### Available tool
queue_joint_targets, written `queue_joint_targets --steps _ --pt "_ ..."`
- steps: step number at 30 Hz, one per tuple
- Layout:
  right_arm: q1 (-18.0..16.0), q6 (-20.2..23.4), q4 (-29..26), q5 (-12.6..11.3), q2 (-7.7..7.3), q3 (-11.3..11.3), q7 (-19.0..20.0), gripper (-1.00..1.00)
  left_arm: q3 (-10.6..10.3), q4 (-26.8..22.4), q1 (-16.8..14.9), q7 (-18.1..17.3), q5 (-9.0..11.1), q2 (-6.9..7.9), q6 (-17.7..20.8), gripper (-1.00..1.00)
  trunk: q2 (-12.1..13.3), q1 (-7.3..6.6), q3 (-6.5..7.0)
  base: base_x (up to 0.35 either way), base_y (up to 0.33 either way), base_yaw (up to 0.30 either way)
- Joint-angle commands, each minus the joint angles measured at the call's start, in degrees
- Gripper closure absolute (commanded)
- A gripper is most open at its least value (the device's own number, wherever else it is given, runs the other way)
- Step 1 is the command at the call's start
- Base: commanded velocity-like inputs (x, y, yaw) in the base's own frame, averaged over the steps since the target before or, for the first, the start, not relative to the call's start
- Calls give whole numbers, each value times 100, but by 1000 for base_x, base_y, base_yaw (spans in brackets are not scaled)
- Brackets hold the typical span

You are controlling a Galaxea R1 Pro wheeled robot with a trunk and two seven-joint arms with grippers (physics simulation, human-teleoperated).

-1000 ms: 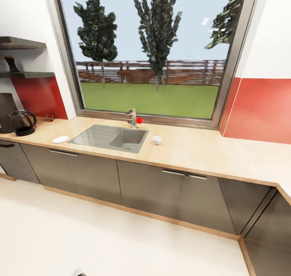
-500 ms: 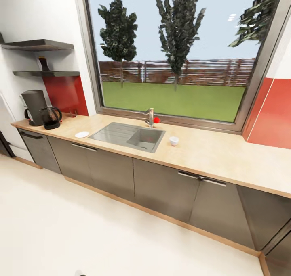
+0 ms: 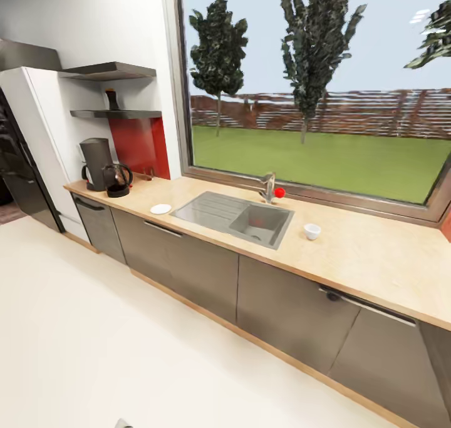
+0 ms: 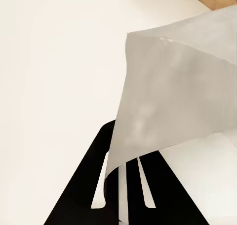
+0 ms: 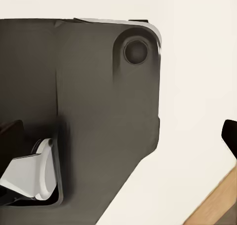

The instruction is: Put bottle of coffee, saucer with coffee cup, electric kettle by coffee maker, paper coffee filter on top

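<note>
The coffee maker (image 3: 95,163) stands at the far left end of the countertop (image 3: 369,253), with the electric kettle (image 3: 117,180) touching or just beside it. The saucer (image 3: 161,209) lies left of the sink, and the coffee cup (image 3: 312,231) sits to the sink's right. On the kitchen shelf (image 3: 119,113) stands the bottle of coffee (image 3: 111,99). In the left wrist view my left gripper (image 4: 126,183) is shut on the paper coffee filter (image 4: 173,101), held above the pale floor. My right gripper (image 5: 118,133) is open and holds nothing, its fingertips (image 5: 230,135) far apart over my dark base.
A steel sink (image 3: 235,214) with a faucet (image 3: 269,187) is set in the counter under a big window. A black fridge (image 3: 19,171) and white cabinet (image 3: 47,140) stand left of the counter. Pale floor (image 3: 125,353) lies between me and the grey cabinet fronts.
The head view has swung left, so the whole counter has slid right in the picture and the fridge and white cabinet have come into view. Nothing on the counter has moved.
</note>
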Motion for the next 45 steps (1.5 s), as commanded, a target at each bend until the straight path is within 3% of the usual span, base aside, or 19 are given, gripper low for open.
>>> queue_joint_targets --steps 1,45 --pt "-1 -15 -2 0 0 1 -2 -100 13 8 -7 -16 41 -1 -10 100 -10 6 -12 285 174 283" --pt "-1 -15 -2 0 2 1 -1 -100 20 8 -7 -16 47 29 -11 100 -10 6 -12 326 87 264"
